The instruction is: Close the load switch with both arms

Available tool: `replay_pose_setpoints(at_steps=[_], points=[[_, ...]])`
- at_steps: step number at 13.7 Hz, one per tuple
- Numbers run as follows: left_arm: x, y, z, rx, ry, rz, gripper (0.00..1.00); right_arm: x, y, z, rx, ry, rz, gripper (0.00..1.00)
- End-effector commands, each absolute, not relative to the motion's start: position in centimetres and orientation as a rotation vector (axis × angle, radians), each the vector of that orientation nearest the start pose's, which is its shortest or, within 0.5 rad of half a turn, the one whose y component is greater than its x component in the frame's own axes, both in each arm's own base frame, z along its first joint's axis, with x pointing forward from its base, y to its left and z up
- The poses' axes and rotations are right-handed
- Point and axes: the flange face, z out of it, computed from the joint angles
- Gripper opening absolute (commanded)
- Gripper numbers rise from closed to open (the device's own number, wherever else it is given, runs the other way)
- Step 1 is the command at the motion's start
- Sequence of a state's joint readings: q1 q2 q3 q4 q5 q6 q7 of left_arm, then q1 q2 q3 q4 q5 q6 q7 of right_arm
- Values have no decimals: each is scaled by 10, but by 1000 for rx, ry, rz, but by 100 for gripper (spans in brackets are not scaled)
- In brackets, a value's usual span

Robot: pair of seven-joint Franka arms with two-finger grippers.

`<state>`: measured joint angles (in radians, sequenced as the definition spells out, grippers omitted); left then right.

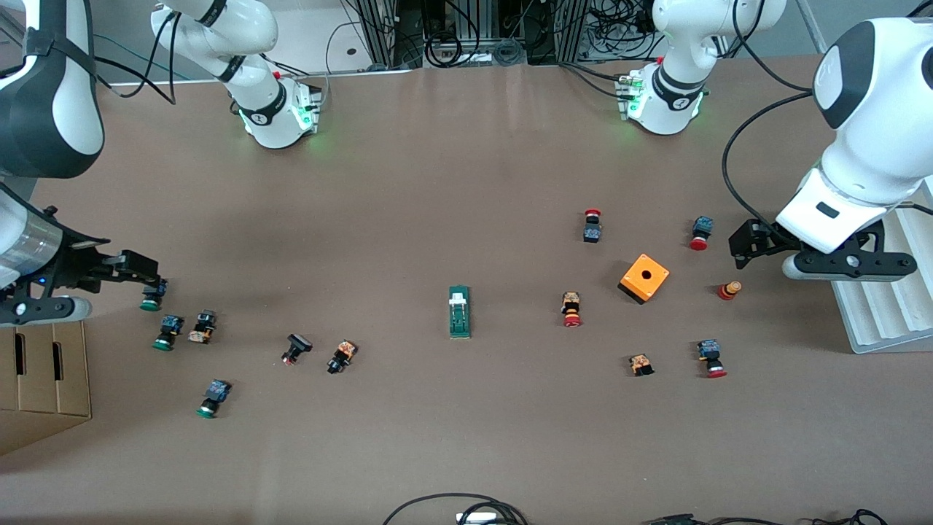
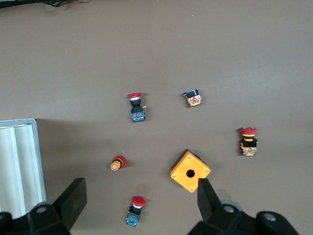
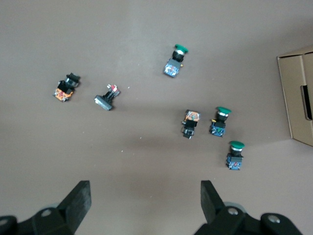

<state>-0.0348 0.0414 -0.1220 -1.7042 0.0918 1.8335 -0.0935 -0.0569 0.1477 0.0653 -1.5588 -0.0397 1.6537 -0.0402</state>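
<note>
The load switch point(image 1: 459, 312) lies flat at the center of the frame on my brown desk point(image 1: 452, 182), its white lever end pointing toward my bases, untouched. My left hand point(image 1: 745, 248) hangs at the right edge of the frame, fingers point(image 2: 73, 198) spread wide and empty, over the desk beside a white ribbed tray point(image 1: 885, 306). Just below and inward of it in the frame sit an orange box point(image 1: 643, 278) with a hole in its top and a scatter of red-capped buttons point(image 1: 571, 309) around it. My right hand point(image 1: 138, 273) hangs at the left edge of the frame, fingers point(image 3: 78, 198) likewise parted and holding nothing, above a cardboard box point(image 1: 44, 379) and right by a green-capped button point(image 1: 152, 297). More green-capped buttons point(image 1: 168, 332) and a few dark ones point(image 1: 295, 348) lie strewn in the lower left of the frame. Both hands are well apart from the switch, one to each end of the desk, with the switch between them. Cables point(image 1: 466, 510) loop along the bottom edge of the frame.
</note>
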Motion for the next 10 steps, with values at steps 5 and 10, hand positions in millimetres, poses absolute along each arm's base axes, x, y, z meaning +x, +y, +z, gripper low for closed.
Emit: replay_pose_setpoints(at_steps=[5,10], points=[[574,-83,562,-3063,86,-135,100,597,8,554,-3072,-60,121,100],[571,-89,559,-3112,67,-96,100,597,10,557,-3087,-101,112,100]])
